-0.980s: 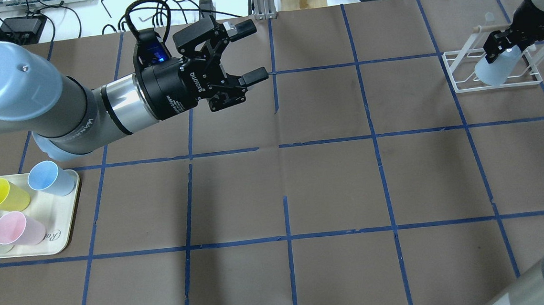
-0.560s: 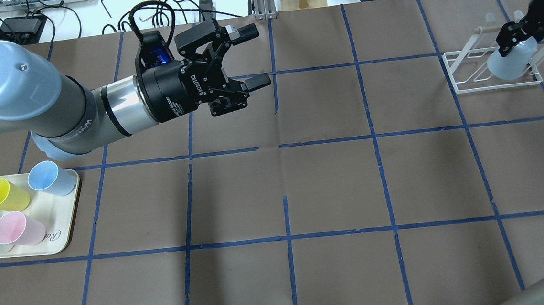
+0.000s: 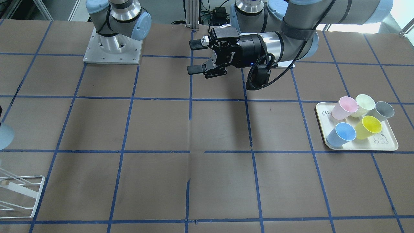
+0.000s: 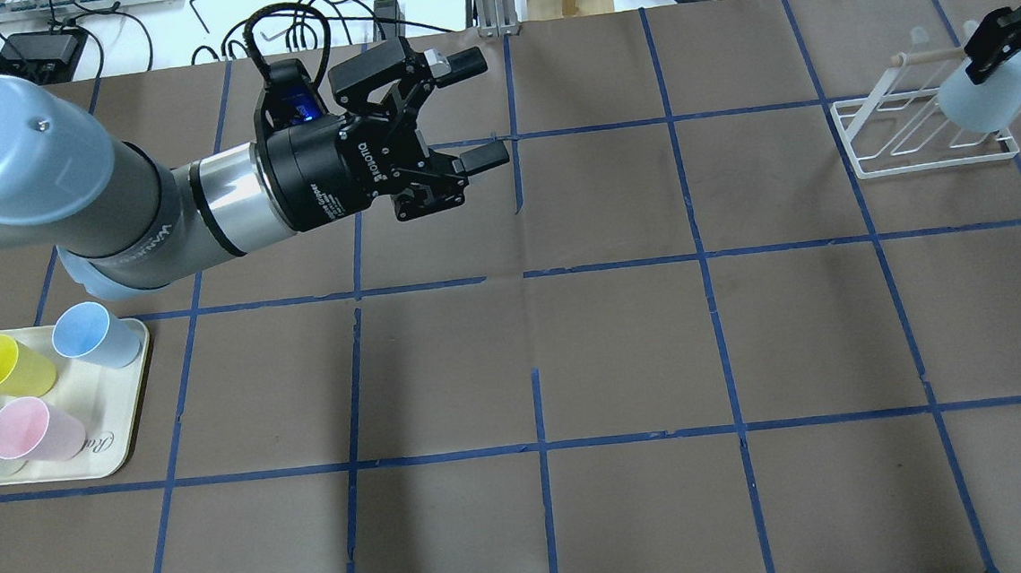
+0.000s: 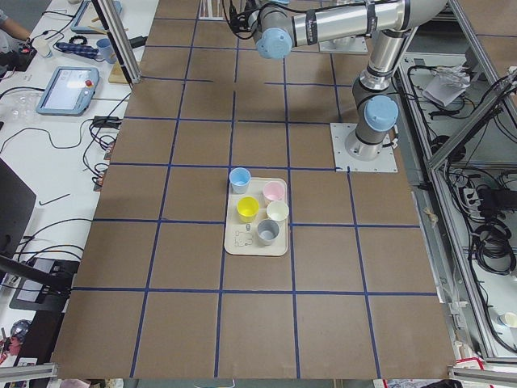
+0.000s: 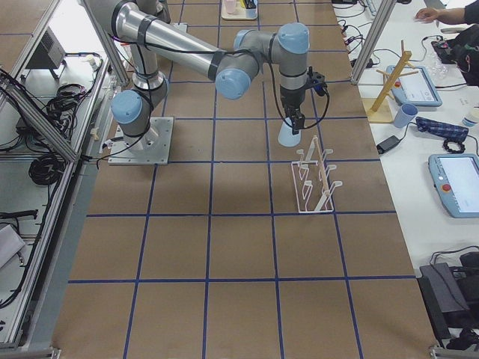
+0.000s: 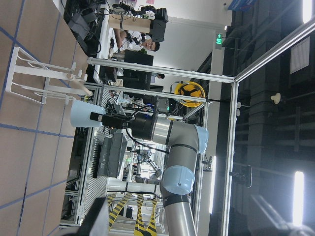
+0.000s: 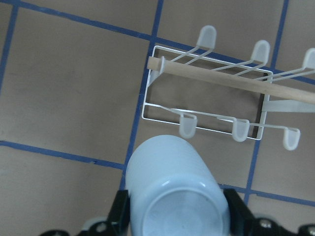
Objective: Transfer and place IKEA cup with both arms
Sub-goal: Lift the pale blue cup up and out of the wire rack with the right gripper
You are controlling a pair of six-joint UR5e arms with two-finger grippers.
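Observation:
The pale icy-blue IKEA cup (image 4: 992, 100) hangs upside down, rim downward, held by its base in my right gripper (image 4: 999, 41). It is in the air beside the far-right white peg rack (image 4: 913, 128), touching no peg. The right wrist view shows the cup (image 8: 174, 189) between the black fingers, with the rack (image 8: 206, 105) above it in the picture. In the exterior right view the cup (image 6: 290, 136) hangs next to the rack (image 6: 314, 179). My left gripper (image 4: 477, 107) is open and empty, held sideways above the table's back middle, and also shows in the front-facing view (image 3: 193, 56).
A cream tray (image 4: 121, 435) at the near left holds several cups, among them a yellow cup (image 4: 6, 367), a deeper blue cup (image 4: 93, 335) and a pink cup (image 4: 33, 429). The brown table (image 4: 623, 350) carries a grid of blue tape.
My right gripper has carried the pale cup rightward and up, off the rack's middle to its right end. My left gripper has barely moved and stays open.

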